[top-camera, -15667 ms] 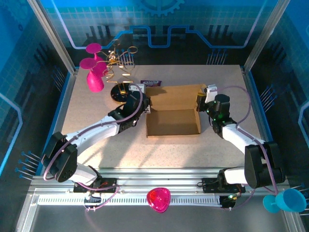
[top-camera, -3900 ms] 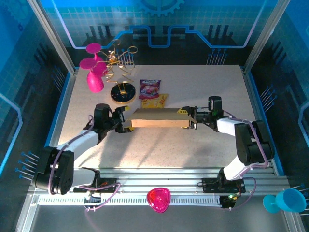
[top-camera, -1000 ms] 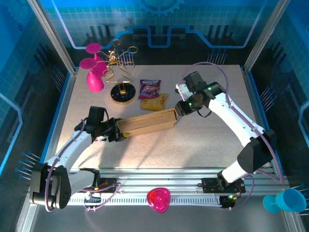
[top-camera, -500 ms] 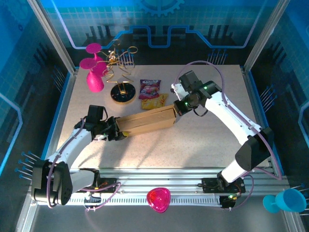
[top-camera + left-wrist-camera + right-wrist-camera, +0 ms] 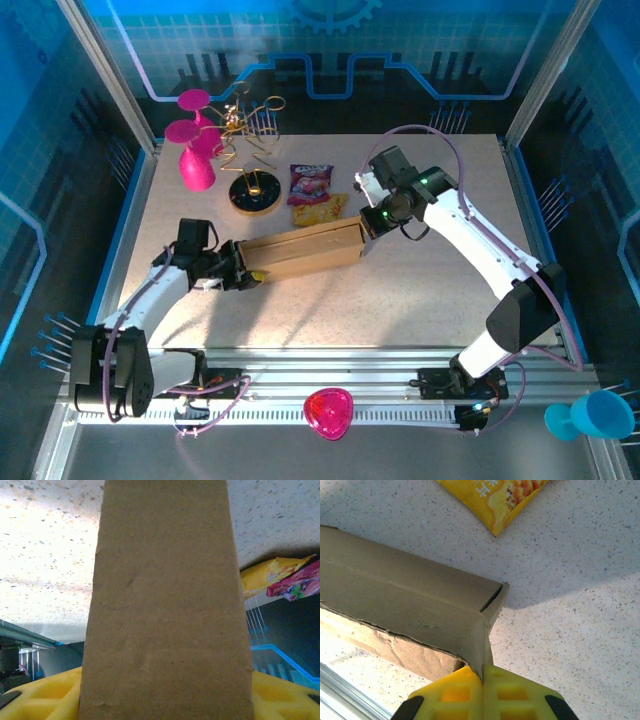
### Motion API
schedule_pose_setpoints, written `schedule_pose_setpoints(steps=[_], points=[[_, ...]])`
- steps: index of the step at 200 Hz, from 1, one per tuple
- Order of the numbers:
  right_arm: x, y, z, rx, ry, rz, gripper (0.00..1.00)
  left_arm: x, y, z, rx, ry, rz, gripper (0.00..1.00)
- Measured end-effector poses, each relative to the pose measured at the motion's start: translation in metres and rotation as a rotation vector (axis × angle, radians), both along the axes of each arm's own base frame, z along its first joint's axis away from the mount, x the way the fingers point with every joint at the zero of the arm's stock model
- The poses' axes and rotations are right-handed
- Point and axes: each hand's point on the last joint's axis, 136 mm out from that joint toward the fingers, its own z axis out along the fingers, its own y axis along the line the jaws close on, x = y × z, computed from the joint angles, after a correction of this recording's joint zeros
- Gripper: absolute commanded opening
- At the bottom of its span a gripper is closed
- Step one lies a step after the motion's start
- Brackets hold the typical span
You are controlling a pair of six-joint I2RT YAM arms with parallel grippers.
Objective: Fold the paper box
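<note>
The paper box (image 5: 305,250) lies closed up as a long, shallow brown block near the middle of the table (image 5: 430,290), its right end angled slightly toward the back; in the right wrist view its (image 5: 405,605) corner shows a folded wall with a dark slit at the fold and a rough lower edge; in the left wrist view its (image 5: 165,605) plain face runs straight away from the camera.

At the box's left end the left gripper (image 5: 240,270) grips it, the cardboard filling the gap between the two yellow fingers (image 5: 40,697); at the box's right end the right gripper (image 5: 367,225) has its fingers (image 5: 455,697) pressed together, their tips set against the corner edge; whether they nip the thin edge I cannot tell.

Just behind the box lies a yellow snack packet (image 5: 322,210), seen past the box in both wrist views (image 5: 495,497) (image 5: 270,575); behind that, a pink-and-purple packet (image 5: 312,183).

Behind and left of the box stands a black round base with gold wire loops (image 5: 252,193); farther left, a magenta vase-like shape (image 5: 195,150).

The table is pale, speckled and brightly lit, with shadow under both arms; blue patterned walls and aluminium posts close it in; in front of the box, on the metal rail, sits a pink heart-shaped thing (image 5: 328,412); at the front right, a blue cup (image 5: 590,415).
</note>
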Motion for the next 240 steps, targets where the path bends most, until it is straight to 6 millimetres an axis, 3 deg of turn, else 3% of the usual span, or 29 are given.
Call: schedule_pose_setpoints(steps=[49, 152, 240], points=[[0.000, 0.000, -0.001, -0.002, 0.004, -0.004, 0.00, 0.000, -0.001, 0.000, -0.012, -0.016, -0.017, 0.48], [-0.004, -0.001, 0.000, 0.028, 0.063, -0.105, 0.00, 0.001, -0.002, 0.000, -0.006, -0.031, -0.040, 0.41], [-0.010, 0.014, 0.003, 0.098, 0.134, -0.246, 0.00, 0.002, -0.002, -0.001, -0.004, -0.030, -0.044, 0.31]])
